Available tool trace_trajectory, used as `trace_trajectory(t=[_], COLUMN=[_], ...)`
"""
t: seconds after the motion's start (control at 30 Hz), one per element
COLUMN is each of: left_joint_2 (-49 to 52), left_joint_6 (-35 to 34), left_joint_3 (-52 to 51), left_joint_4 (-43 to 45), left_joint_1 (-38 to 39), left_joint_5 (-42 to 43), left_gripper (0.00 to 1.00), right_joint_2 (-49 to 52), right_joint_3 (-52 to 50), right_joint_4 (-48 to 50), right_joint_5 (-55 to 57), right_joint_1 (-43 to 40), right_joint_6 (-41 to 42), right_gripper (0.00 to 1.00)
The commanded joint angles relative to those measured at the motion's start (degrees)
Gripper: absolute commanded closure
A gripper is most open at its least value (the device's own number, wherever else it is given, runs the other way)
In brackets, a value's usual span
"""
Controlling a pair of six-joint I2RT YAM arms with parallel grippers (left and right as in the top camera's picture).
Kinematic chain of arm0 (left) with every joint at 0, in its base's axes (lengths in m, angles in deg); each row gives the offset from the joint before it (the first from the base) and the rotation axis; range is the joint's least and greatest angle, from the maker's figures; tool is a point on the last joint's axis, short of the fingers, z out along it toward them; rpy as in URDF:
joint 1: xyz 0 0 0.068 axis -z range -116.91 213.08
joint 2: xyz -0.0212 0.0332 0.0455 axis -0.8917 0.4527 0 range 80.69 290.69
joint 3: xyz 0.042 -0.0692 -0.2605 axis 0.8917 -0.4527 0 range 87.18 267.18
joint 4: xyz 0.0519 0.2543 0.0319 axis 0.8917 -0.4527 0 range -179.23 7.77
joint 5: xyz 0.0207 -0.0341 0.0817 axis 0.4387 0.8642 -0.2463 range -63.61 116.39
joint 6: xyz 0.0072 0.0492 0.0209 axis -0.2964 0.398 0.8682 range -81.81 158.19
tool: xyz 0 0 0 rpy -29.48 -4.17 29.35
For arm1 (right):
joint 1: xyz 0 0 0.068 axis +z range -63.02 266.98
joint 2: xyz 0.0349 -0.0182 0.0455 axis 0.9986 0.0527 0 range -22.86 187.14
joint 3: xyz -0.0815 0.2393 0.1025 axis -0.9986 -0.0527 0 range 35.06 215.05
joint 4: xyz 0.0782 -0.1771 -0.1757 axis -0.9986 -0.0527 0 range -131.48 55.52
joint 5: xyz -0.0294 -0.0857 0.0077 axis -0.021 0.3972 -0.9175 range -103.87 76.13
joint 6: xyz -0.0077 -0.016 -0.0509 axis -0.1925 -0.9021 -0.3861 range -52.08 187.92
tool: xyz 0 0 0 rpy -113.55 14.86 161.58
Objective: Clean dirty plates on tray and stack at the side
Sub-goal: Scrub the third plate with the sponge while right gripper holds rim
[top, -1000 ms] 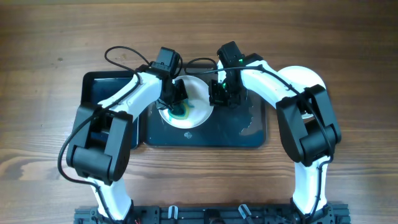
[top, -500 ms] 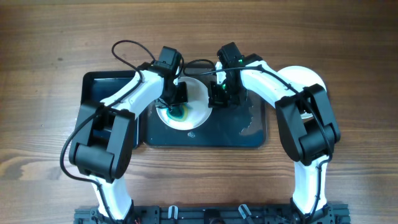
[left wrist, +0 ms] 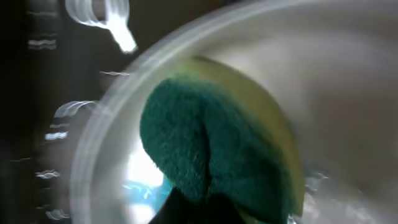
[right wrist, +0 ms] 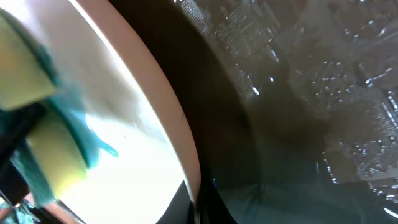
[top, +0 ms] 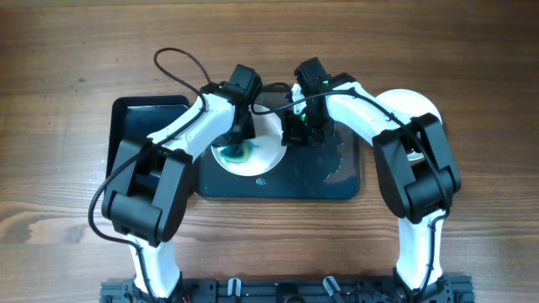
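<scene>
One white plate (top: pixel 257 157) lies on the left half of the dark tray (top: pixel 324 183), with a blue-green streak (top: pixel 240 152) near its centre. My left gripper (top: pixel 242 128) is shut on a green and yellow sponge (left wrist: pixel 205 143) pressed onto the plate (left wrist: pixel 348 93); a blue smear (left wrist: pixel 146 186) shows beside it. My right gripper (top: pixel 293 129) is shut on the plate's right rim (right wrist: pixel 186 155), its dark fingers pinching the edge. From that side the sponge (right wrist: pixel 59 165) sits at the far left over the plate, and the wet tray floor (right wrist: pixel 298 124) fills the right.
A smaller glossy black tray (top: pixel 139 118) adjoins the big tray on the left. Something round and white (top: pixel 414 103) lies on the wooden table at the right, mostly under my right arm. Water patches (top: pixel 341 164) glisten on the tray's right half.
My left gripper has twisted the sponge roughly in place. The right gripper and the plate have stayed put.
</scene>
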State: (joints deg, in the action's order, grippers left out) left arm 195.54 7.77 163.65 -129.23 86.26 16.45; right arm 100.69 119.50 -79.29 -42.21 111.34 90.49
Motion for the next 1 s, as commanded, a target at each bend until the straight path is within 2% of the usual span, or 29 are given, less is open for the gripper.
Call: trace_trajectory(t=[0.0,0.1,0.2,0.27,0.33,0.37,0.4,0.47,0.53,0.67,0.83,0.97], left_joint_2=[3.5,3.5,3.5,3.5,3.5,3.5,3.5,3.5,3.5,3.5,3.5,3.5], left_joint_6=[-7.5,-7.5,-3.7,1.9,10.5,18.3,19.7,19.1,15.6,6.2,-5.2,-7.8], left_joint_3=[-1.5,-1.5,-1.5,-1.5,-1.5,-1.5,-1.5,-1.5,-1.5,-1.5,-1.5,-1.5], left_joint_4=[-3.7,-4.1,-2.9,-0.7,2.4,5.1,7.2,9.1,10.6,11.4,6.9,2.3], left_joint_1=[-1.6,-1.4,-1.1,-0.8,-0.4,0.2,0.5,0.7,0.7,0.7,0.7,0.7], left_joint_5=[-13.0,-8.6,1.3,10.0,22.8,35.6,39.2,37.4,32.3,12.2,-12.7,-15.4], left_gripper=[0.96,0.96,0.96,0.96,0.96,0.96,0.96,0.96,0.96,0.96,0.96,0.96], right_joint_2=[1.9,1.9,1.9,1.9,1.9,1.9,1.9,1.9,1.9,1.9,1.9,1.9], right_joint_3=[-2.6,-3.8,-4.0,-4.0,-4.0,-4.1,-4.1,-4.1,-4.1,-4.1,-4.1,-4.1], right_joint_4=[-0.3,1.1,1.4,1.6,1.7,1.7,1.7,1.7,1.7,1.8,1.8,1.9], right_joint_5=[-0.3,-2.4,-2.7,-2.7,-2.9,-2.9,-2.9,-2.9,-2.8,-2.8,-2.8,-2.8], right_joint_1=[-2.2,-3.1,-3.1,-3.1,-3.1,-3.1,-3.1,-3.1,-3.1,-3.1,-3.1,-3.0], right_joint_6=[0.5,0.4,0.0,0.0,-0.1,-0.1,-0.1,-0.1,-0.1,-0.1,-0.3,-0.3], right_gripper=[0.96,0.96,0.96,0.96,0.96,0.96,0.96,0.96,0.96,0.96,0.96,0.96])
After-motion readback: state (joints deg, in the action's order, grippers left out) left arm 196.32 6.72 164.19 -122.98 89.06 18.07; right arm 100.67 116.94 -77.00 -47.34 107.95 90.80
